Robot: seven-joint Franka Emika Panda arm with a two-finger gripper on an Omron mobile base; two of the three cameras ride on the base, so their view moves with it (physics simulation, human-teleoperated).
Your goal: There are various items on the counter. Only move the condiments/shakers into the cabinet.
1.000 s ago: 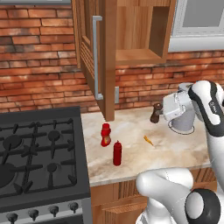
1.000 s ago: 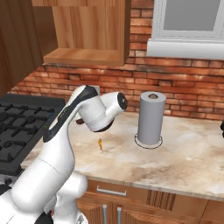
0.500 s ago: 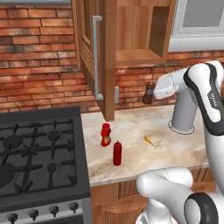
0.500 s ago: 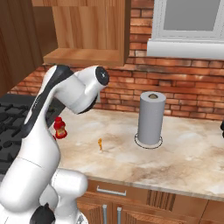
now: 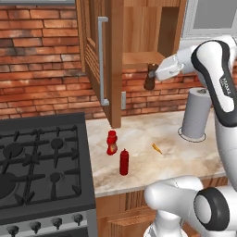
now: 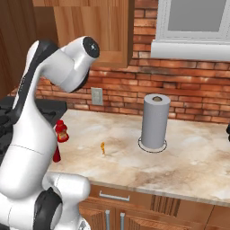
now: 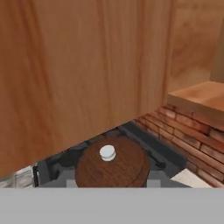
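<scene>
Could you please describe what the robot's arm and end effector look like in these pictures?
The arm is made of glossy white rounded segments with dark grey joints and small dark lettering on one link. The end effector has a pale grey-white blocky hand. No cables are visible.

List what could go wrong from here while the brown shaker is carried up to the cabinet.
1. The claw holds the brown shaker level with the cabinet shelf's front edge; pushed straight in, its base may strike the edge and tip.
2. The open door hangs close on the left, so a sideways swing could hit it.
3. The paper towel roll stands to the right of the arm; a swing that way could topple it.
</scene>
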